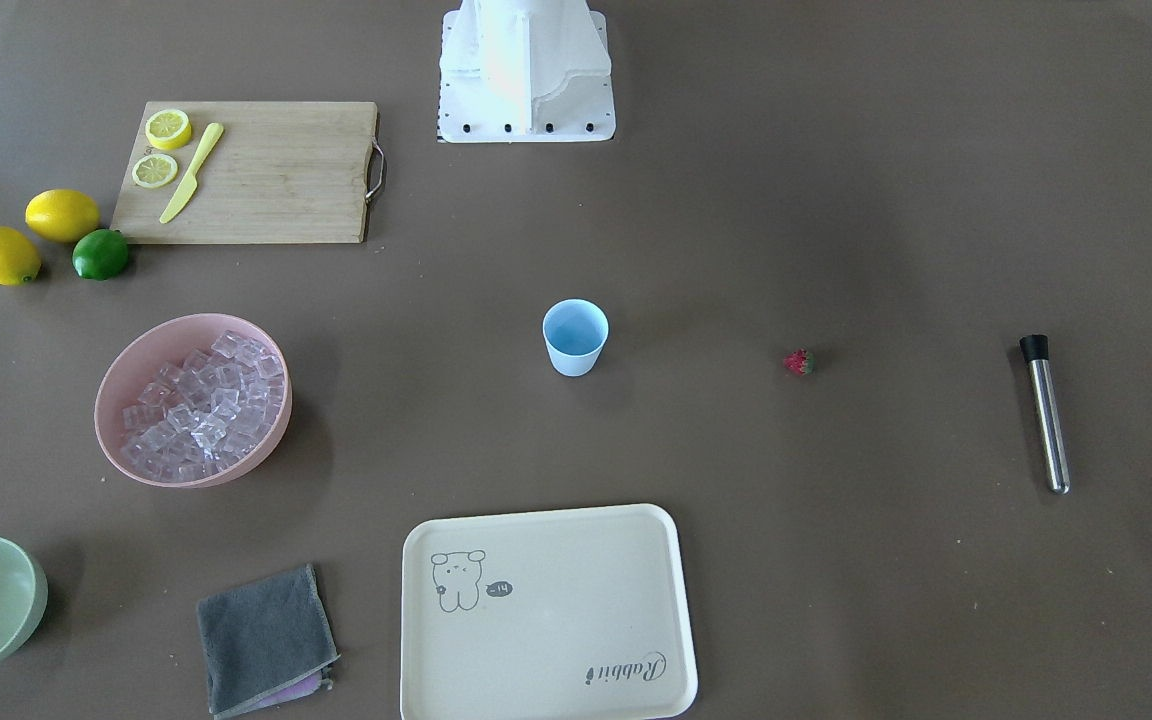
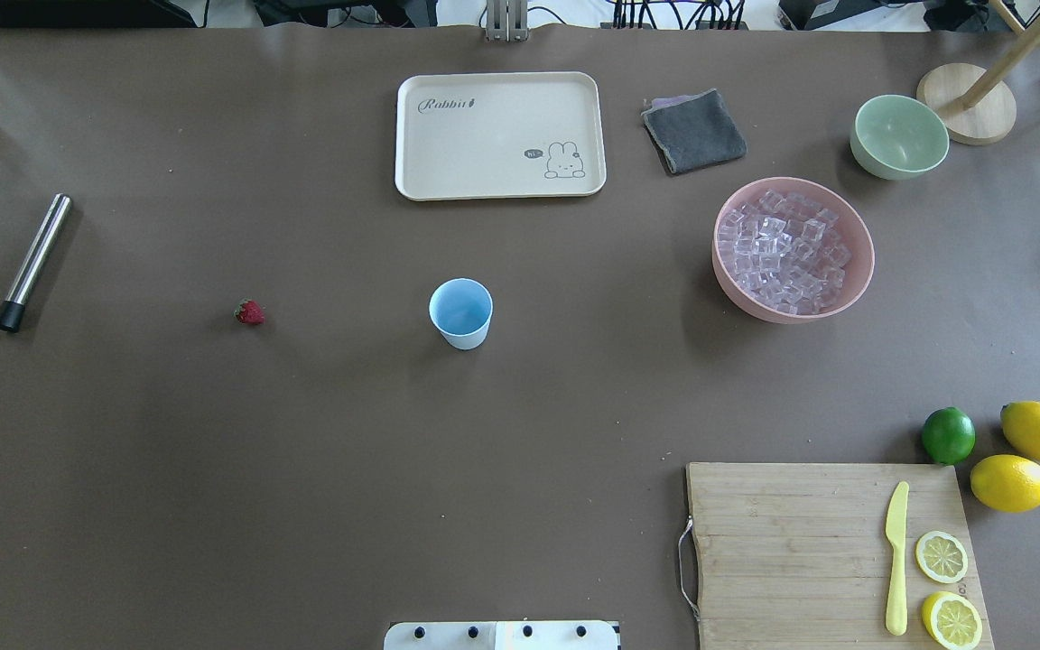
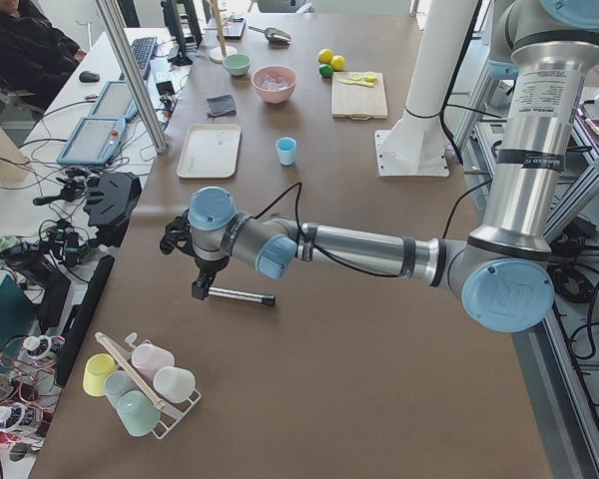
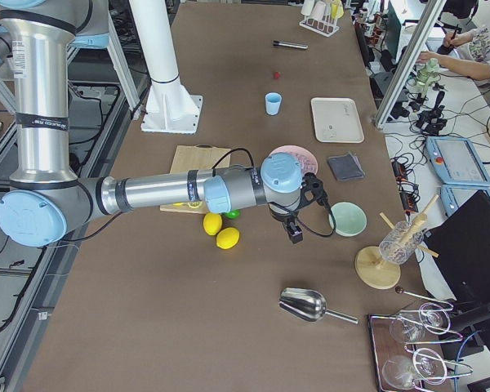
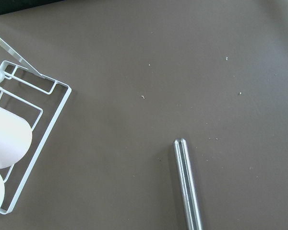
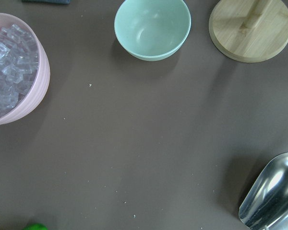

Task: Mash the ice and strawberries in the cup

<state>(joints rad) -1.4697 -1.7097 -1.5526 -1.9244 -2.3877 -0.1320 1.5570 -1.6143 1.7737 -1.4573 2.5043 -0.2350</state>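
Jaws on both arms: cannot tell whether open or closed, since they show in the side views only. The left gripper hangs by one end of a steel rod, contact unclear. The right gripper hangs over the bench between the lemons and the green bowl. The overhead and front views show no arms, just the layout. The cup is upright mid-bench, and the strawberry lies alone between the cup and the steel rod, well apart from both. The ice is heaped in the pink bowl on the robot's right. Beyond the cup are a cream tray and a grey cloth. The cutting board at near right carries a yellow knife and two lemon slices, with a lime and two lemons just beside it. The metal scoop shows only in the right wrist and both side views. The wire rack of pastel cups shows in the left wrist and both side views. The bench has a brown matte cover with small pale specks. A side desk holds tablets, cables and gear, and a person sits there.
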